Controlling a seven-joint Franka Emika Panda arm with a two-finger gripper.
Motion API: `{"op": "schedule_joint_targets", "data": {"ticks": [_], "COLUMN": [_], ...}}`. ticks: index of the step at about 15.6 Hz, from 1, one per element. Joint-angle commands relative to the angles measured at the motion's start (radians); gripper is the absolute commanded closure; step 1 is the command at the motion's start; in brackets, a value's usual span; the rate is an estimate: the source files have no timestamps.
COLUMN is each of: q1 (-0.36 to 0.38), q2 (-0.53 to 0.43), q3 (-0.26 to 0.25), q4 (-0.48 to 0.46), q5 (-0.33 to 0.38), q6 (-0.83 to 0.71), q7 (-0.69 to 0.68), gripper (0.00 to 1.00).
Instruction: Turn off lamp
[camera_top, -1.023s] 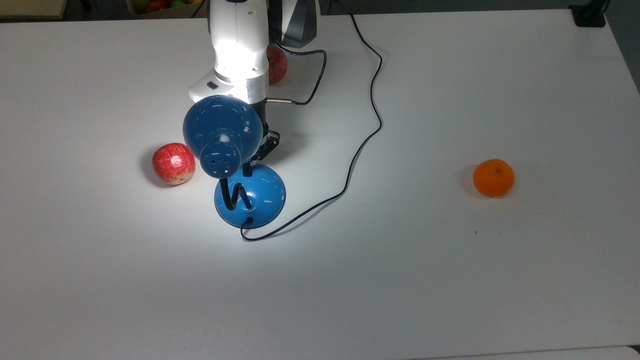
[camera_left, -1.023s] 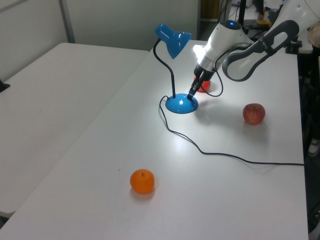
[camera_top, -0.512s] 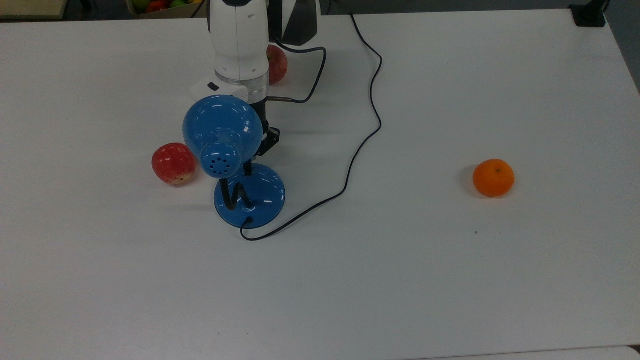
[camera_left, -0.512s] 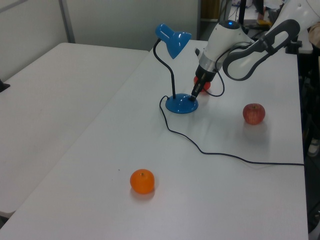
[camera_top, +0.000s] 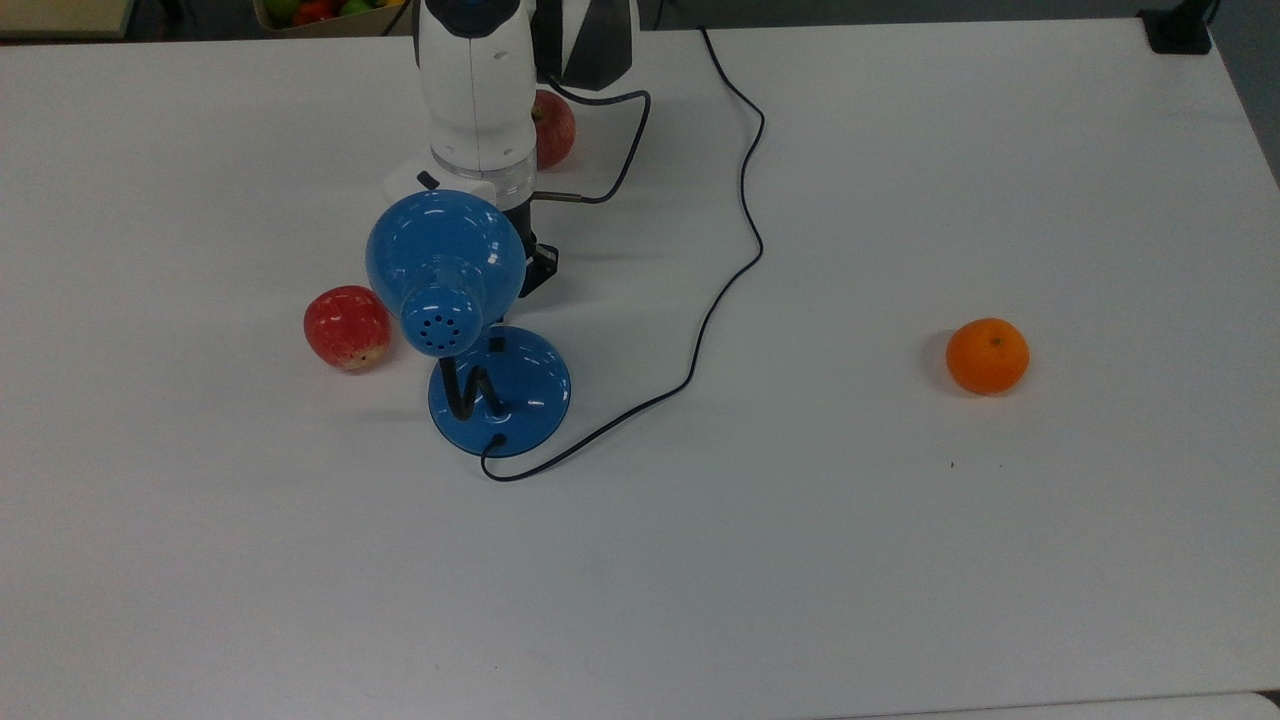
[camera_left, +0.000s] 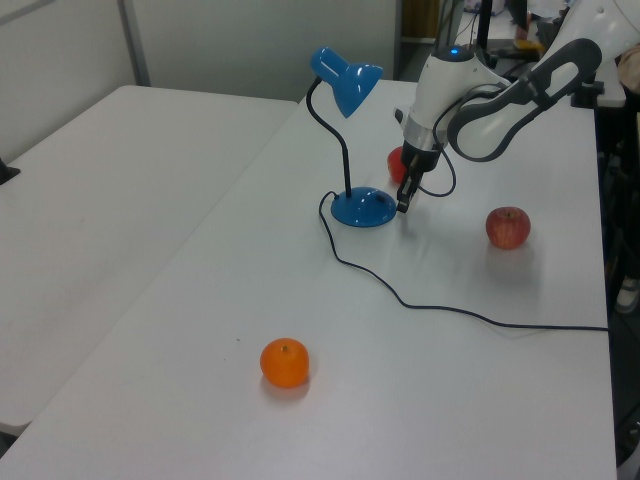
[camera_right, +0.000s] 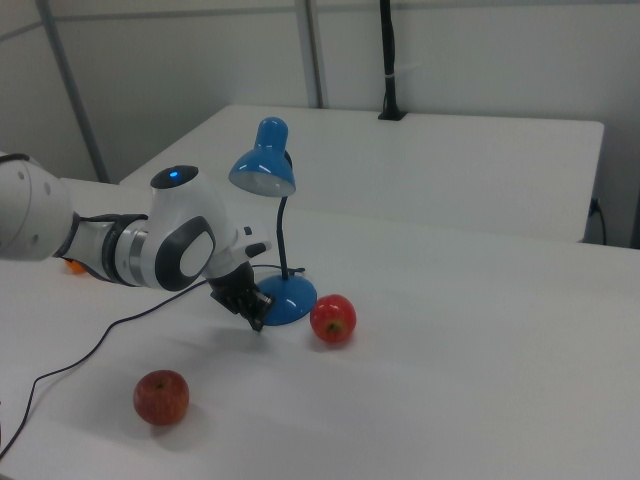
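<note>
Three views, largest thing first:
Table (camera_top: 900, 600): white; it bears everything named below.
Arm (camera_left: 500, 85): white and grey; in the right view it reaches in from the right view's left; in the top view it comes down from the top edge.
Lamp (camera_top: 446, 272): blue, unlit; it stands upright near the table's middle, long axis vertical from round base (camera_left: 362, 208) up the black bent neck to the shade (camera_right: 264, 165); in the right view the shade's mouth tips down toward the arm's side; in the top view the shade hides the gripper's tip; the left view shows the whole neck from the side.
Cord (camera_top: 740, 200): thin, black; it leaves the base's near edge in the top view and winds off to the top edge.
Gripper (camera_left: 404, 200): black, pointed down just beside the base, on the left view's right of it; from the left view it looks apart from the base; its fingers look pressed together, holding nothing.
Apples: one (camera_top: 346, 326) just beside the base on the top view's left; another (camera_left: 508, 227) well apart on the left view's right.
Orange (camera_top: 987, 355): alone, far to the top view's right.
</note>
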Motion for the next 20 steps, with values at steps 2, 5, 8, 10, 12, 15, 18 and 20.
{"op": "schedule_joint_targets", "data": {"ticks": [2,5,8,10,12,15,18,20], "q1": [0.015,0.02,0.02,0.022,0.022,0.022,0.022,0.022], "q2": [-0.112,-0.188,-0.239,-0.252,-0.252,-0.262,-0.271,-0.273], "q3": [-0.006,0.003,0.006,0.013,0.017,0.022,0.037,0.04], "q4": [-0.011,0.029,0.124,0.207,0.293,0.374,0.433,0.443], "q5": [-0.018,-0.02,-0.02,-0.02,-0.02,-0.01,-0.007,-0.007], "q6": [-0.184,-0.365,-0.558,-0.666,-0.784,-0.867,-0.942,-0.971], "q7": [0.023,0.025,0.025,0.023,0.008,0.008,0.008,0.006], "gripper": [1.0,1.0,1.0,1.0,1.0,1.0,0.68,0.37]}}
